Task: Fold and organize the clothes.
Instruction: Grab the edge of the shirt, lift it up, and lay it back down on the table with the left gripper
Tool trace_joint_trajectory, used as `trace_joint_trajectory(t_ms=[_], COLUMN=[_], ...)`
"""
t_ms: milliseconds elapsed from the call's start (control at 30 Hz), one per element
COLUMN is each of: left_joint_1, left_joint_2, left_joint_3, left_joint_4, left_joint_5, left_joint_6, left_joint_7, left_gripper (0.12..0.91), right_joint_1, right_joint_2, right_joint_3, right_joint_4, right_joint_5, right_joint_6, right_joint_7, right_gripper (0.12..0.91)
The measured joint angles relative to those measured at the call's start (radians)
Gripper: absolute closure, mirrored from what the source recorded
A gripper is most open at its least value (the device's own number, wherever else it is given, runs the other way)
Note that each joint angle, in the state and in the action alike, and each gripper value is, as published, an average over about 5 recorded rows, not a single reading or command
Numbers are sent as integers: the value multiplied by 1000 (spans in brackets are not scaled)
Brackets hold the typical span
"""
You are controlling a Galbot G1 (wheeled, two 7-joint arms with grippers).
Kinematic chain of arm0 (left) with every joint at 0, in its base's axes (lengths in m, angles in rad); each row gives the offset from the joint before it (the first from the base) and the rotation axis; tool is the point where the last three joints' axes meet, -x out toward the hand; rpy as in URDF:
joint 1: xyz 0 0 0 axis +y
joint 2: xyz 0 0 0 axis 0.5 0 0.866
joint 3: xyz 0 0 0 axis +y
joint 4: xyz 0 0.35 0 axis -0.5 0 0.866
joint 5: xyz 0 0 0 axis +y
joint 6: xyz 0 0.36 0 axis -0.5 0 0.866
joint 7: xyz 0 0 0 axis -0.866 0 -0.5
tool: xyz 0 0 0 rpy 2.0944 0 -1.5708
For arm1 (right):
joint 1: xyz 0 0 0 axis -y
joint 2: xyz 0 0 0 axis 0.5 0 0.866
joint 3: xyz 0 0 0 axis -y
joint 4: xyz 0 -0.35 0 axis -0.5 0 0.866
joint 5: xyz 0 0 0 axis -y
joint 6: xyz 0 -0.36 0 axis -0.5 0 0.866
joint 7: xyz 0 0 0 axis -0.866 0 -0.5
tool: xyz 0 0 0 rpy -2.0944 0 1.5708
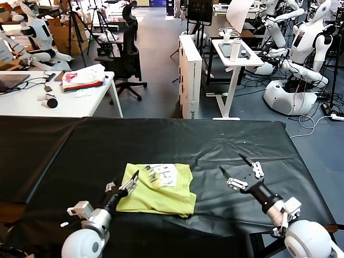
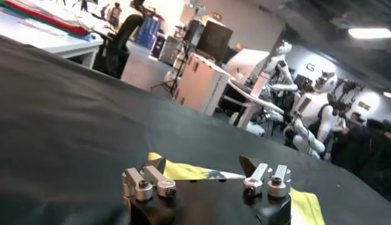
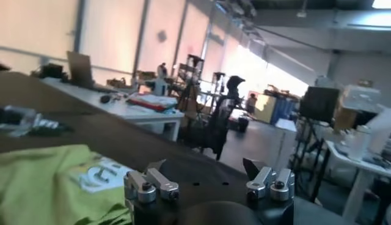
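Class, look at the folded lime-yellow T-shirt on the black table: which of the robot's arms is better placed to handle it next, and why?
Probably the left. The left gripper, open, sits at the T-shirt's near-left edge, while the right gripper, also open, stands apart over bare black table to the shirt's right.

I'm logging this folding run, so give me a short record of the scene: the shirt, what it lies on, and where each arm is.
garment: lime-yellow T-shirt, folded into a compact rectangle, white print facing up
surface: black cloth-covered table
left gripper: at the shirt's left edge, jaws open, holding nothing
right gripper: over bare black cloth to the right of the shirt, jaws open, clear of the fabric
background: white desk with a folded white-pink-red fabric pile
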Motion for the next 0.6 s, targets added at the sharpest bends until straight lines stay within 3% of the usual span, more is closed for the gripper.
trace_joint_trajectory(t_ms=[300, 600], left_joint_1=[11, 11], left_joint_2=[-6, -16], left_joint_3=[-7, -10], left_joint_4=[53, 61], left_joint_5=[-28, -71], left_joint_6=[-43, -42], left_joint_7=[3, -2], left_gripper=[123, 123], right_joint_1=[-7, 3], right_joint_2=[5, 6], right_joint_3=[10, 9], right_joint_4=[8, 8], right_joint_5=[3, 2], right_joint_6=[-5, -7], right_joint_7=[-1, -2], right_gripper=[118, 118])
